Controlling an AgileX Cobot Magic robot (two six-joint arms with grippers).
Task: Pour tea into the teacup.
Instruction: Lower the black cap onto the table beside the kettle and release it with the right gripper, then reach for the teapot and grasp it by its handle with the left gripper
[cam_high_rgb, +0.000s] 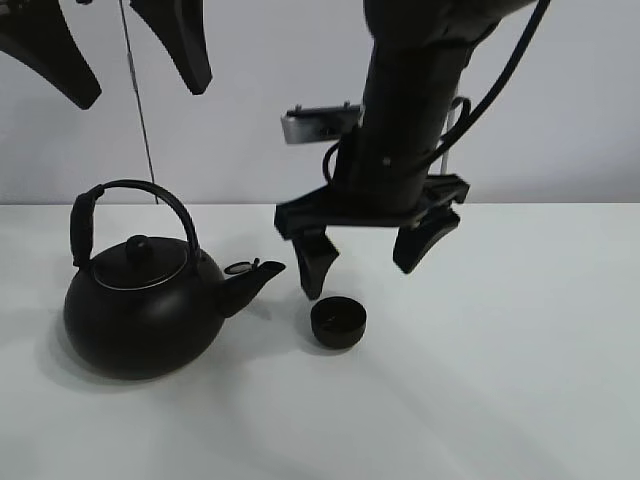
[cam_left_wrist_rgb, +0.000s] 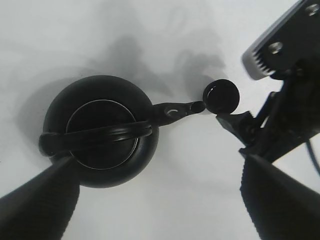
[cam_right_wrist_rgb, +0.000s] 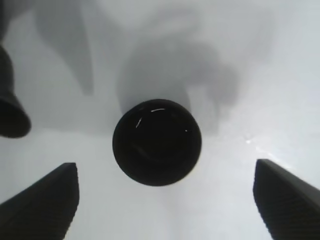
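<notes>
The teacup is a small, low black cup standing on the white table just right of the kettle's spout. The round black kettle with its arched handle sits at the left. My right gripper hangs open a little above the teacup, one finger on each side, holding nothing. The right wrist view looks straight down into the teacup between the spread fingers. High over the kettle, my left gripper stands open and empty. Its wrist view shows the kettle and the teacup below.
The white table stretches to the right and front of the cup. A thin rod hangs behind the kettle against the pale wall. In the left wrist view, the right arm shows beside the teacup.
</notes>
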